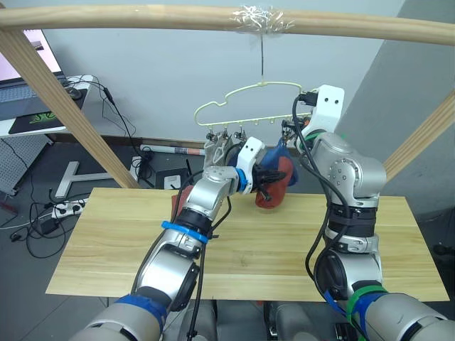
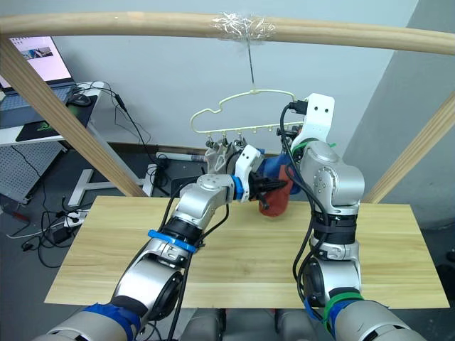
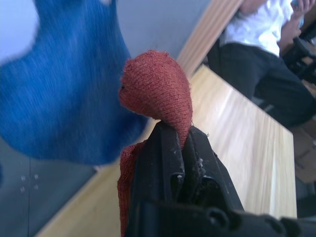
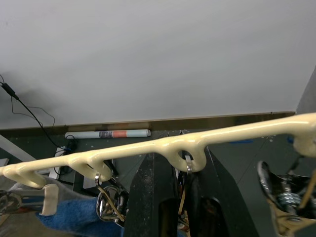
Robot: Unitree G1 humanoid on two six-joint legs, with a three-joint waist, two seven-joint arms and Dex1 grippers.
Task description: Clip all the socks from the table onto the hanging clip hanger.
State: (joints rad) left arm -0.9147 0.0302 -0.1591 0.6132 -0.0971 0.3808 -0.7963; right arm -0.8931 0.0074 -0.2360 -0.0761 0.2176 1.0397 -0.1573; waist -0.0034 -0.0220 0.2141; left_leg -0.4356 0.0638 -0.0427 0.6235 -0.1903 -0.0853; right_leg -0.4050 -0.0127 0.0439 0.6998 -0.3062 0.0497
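The left gripper's [image 3: 180, 143] black fingers [image 3: 158, 158] are pressed together on a fold of a rust-red sock [image 3: 158, 89], its bunched end bulging above the tips and the rest drooping below. Seen from the head camera, that sock [image 1: 274, 186] hangs in the air above the table [image 1: 128, 241], at about six o'clock from the clip hanger [image 1: 249, 106], with a blue sock [image 1: 274, 156] just behind it that looks already clipped, though the arms hide the clip itself.

The right gripper [image 4: 170, 197] sits directly under the hanger's bar, its fingers either side of a metal clip [image 4: 187, 165], pressing it.

The sock is light, soft and limp, so it will sag and fold wherever it is unsupported. The better hold is probably near the cuff edge, leaving a short flat margin free to feed into the clip. The plastic hanger hangs from the wooden pole [image 1: 142, 18].
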